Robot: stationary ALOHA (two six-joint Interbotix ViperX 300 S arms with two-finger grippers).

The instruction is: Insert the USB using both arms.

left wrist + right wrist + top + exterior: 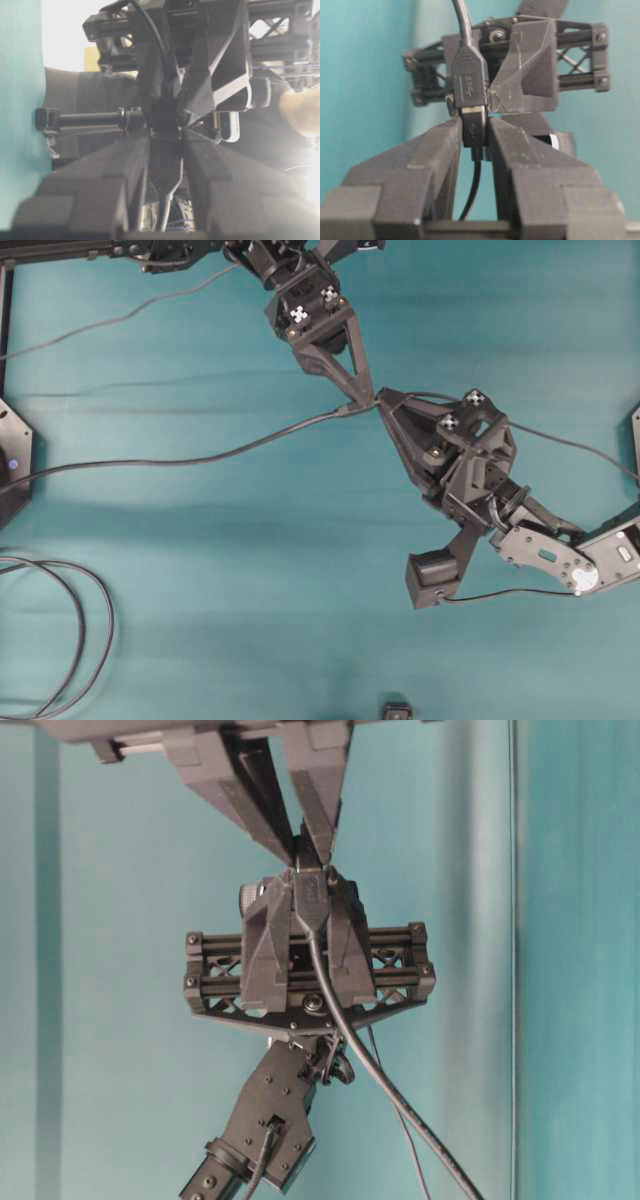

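Observation:
My two grippers meet tip to tip above the middle of the teal table. My right gripper [384, 401] is shut on the USB connector [474, 131], a small dark plug with a trident mark. Its thin cable [474, 190] runs back between my fingers. My left gripper [366, 397] is shut on the larger rounded socket [470, 82], marked SS. The two connectors sit in line and touch end to end. Only a thin paler strip [472, 107] shows between them, so the metal tip is mostly hidden. In the left wrist view the left gripper [166, 137] clamps a dark connector body [165, 155].
The socket's long grey cable [180, 460] trails across the table to the left edge. The USB's thin cable [570, 445] runs to the right edge. A looped dark cable coil [60, 640] lies at the front left. A small black object [398, 710] sits at the front edge.

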